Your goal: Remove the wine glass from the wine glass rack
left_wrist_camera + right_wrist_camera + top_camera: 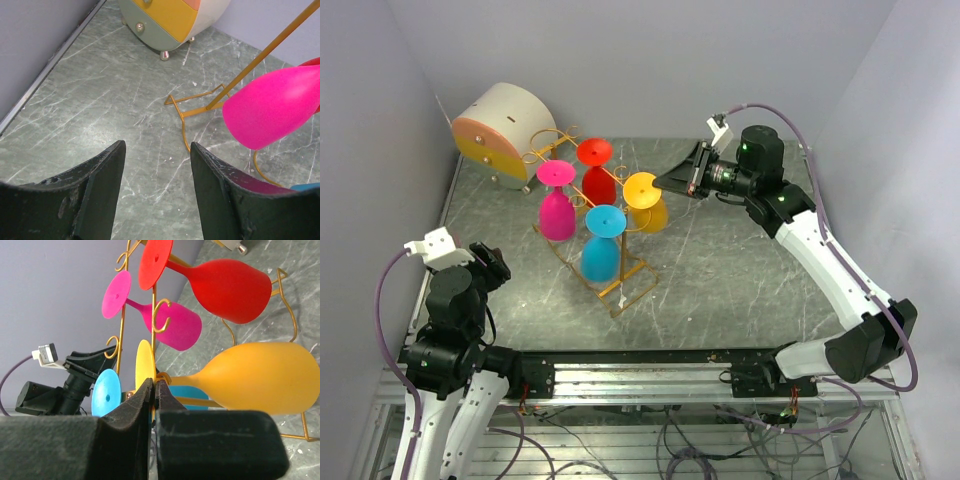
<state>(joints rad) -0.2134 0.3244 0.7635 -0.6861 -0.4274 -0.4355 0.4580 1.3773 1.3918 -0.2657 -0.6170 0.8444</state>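
The gold wire wine glass rack [624, 290] stands mid-table with several glasses hanging bowl-down: red [597, 172], pink [557, 207], blue [602, 247] and yellow [646, 203]. My right gripper [667, 185] is shut on the edge of the yellow glass's round foot [143, 362]. In the right wrist view the gripper [154, 383] pinches that disc right beside a rack rail loop, and the yellow bowl [260, 380] hangs to the right. My left gripper [496, 263] is open and empty at the front left, high over the table [157, 147], with the pink bowl [275, 112] ahead to its right.
A round cream-and-orange drum [502, 125] on small feet stands at the back left corner, close to the rack; it also shows in the left wrist view [170, 20]. Grey walls close in the left, back and right. The rack's base wire [192, 112] lies just ahead of the left fingers.
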